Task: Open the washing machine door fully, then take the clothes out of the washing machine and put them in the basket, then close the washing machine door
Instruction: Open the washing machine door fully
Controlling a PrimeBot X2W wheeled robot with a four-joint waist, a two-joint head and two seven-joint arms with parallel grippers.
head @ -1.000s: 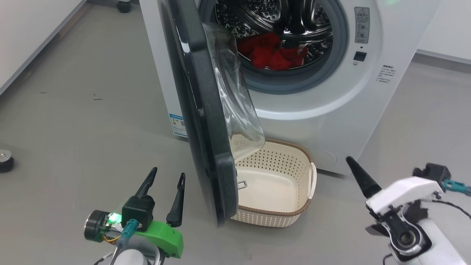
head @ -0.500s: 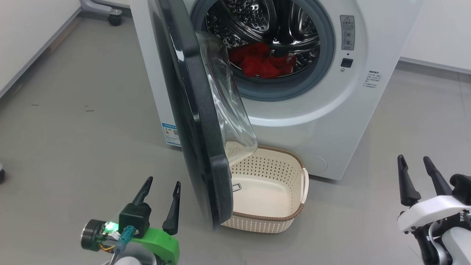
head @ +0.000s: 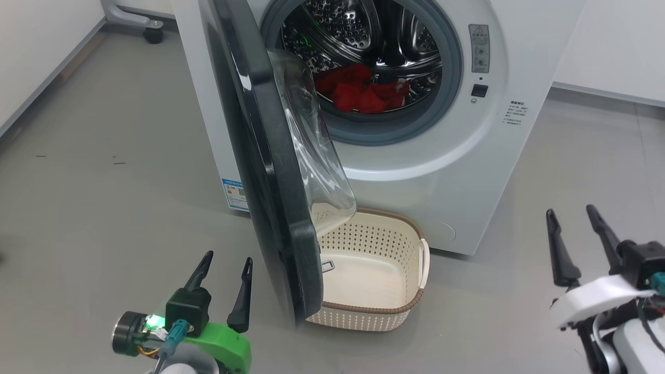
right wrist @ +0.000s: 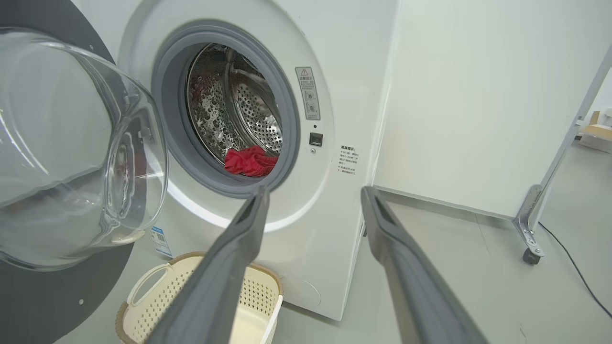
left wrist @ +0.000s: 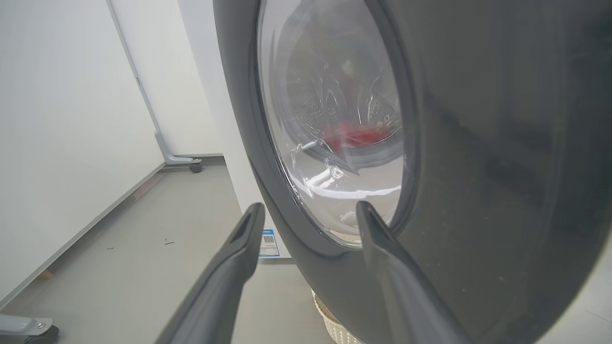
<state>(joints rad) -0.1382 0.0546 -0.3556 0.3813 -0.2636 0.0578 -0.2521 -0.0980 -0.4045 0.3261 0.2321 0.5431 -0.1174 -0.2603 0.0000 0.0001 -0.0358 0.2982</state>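
The white washing machine stands with its door swung out toward me, edge-on, its clear glass bowl facing the drum. Red clothes lie low in the steel drum. They also show in the right wrist view and, blurred through the door glass, in the left wrist view. The cream basket sits on the floor below the opening, partly behind the door. My left gripper is open just left of the door's lower edge, close to its black rim. My right gripper is open at the right, apart from the machine.
Grey floor spreads left and right of the machine. A wheeled stand leg sits at the back left by the white wall. Another stand on a caster and a black cable are right of the machine.
The head camera has shifted, sliding the scene left and down. My right gripper has swung back to the right and turned so both fingers point up. The left gripper holds beside the door.
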